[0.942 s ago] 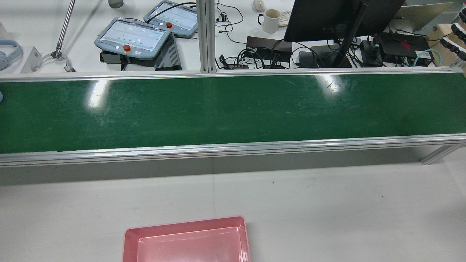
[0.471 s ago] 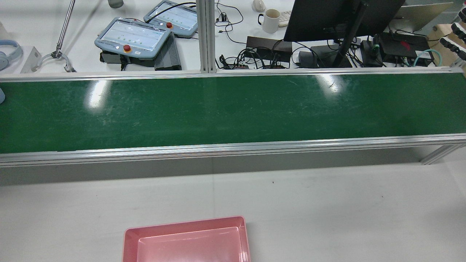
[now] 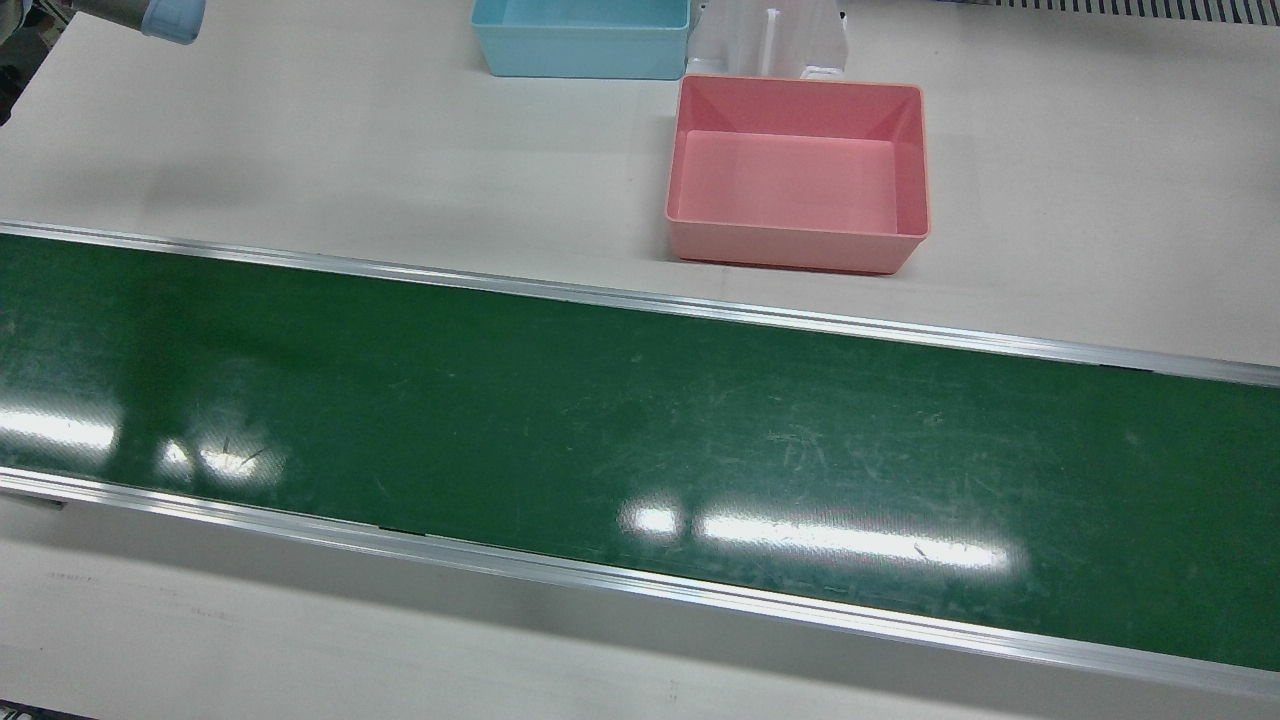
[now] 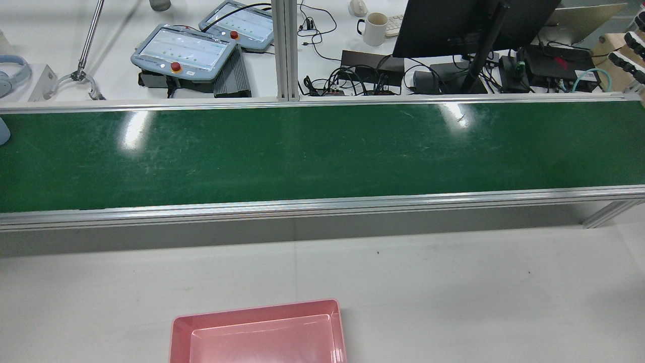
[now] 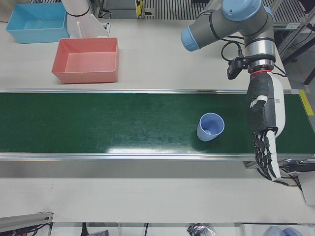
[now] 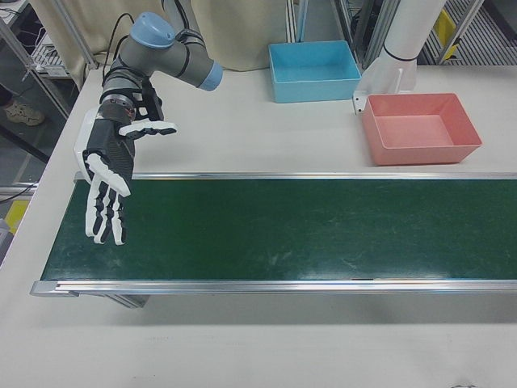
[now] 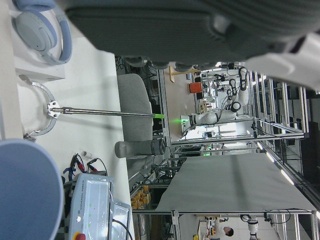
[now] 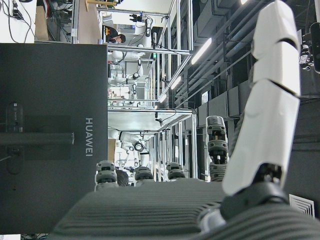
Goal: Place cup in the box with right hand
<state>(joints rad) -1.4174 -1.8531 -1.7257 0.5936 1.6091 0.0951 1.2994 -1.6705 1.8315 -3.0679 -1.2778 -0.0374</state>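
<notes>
- Pale blue plastic cup point(image 5: 210, 127) upright on green conveyor belt point(image 5: 123, 123), beside idle left hand point(image 5: 265, 132), far from goal.
- Right hand point(image 6: 109, 190) spread, empty, poised at opposite belt end, presumably awaiting delivery.
- Pink plastic box point(image 6: 420, 128) empty on white worktop point(image 6: 242, 137).

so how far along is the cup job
Nothing is done yet: the pink box is empty. The blue cup stands on the green belt near the left hand. The right hand hangs open over the belt's other end. Grasp and placement remain.
</notes>
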